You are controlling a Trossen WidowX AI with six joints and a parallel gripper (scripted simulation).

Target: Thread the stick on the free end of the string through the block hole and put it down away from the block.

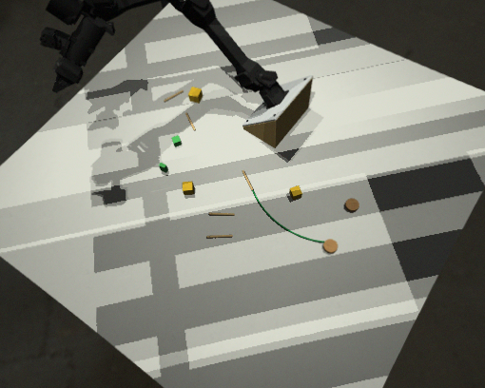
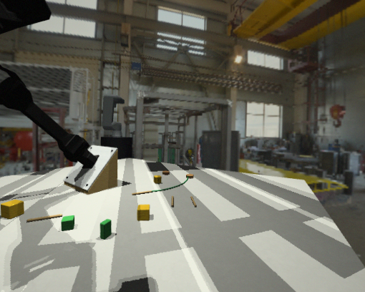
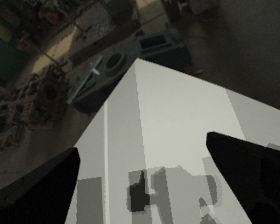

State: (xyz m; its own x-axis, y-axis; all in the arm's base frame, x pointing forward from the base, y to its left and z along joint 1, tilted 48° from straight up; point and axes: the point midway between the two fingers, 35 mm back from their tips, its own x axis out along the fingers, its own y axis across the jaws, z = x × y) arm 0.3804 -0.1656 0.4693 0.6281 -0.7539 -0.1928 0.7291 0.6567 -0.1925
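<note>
Beyond the table [image 1: 250, 311] [image 2: 217, 245] [image 3: 175, 110]'s edge in the top view, your gripper [image 1: 61, 87] [image 3: 144, 146] hangs in the air, its fingers wide apart with nothing between them. Your arm [image 1: 223, 40] [image 2: 45, 123] reaches there from a wooden wedge [image 1: 293, 118] [image 2: 109, 173] with a pale sloping plate.

The stick you need, a thin wooden one [image 1: 248, 181] [image 2: 142, 193], lies on the table, tied to a curved green string [image 1: 277, 223] [image 2: 175, 186]. The string's other end meets a round wooden button [image 1: 330, 245] [image 2: 190, 176]; a darker button [image 1: 352, 204] [image 2: 166, 172] lies near it, unconnected.

Three yellow blocks stand on the table: one [image 1: 295, 192] [image 2: 157, 179] between the stick and the darker button, another [image 1: 187, 187] [image 2: 143, 212] near two loose sticks, the third [image 1: 195, 94] [image 2: 12, 209] near two more. You cannot tell from here which block has the hole. Two small green pieces sit between the latter two blocks, apart from each other. The string runs through none of the blocks.
</note>
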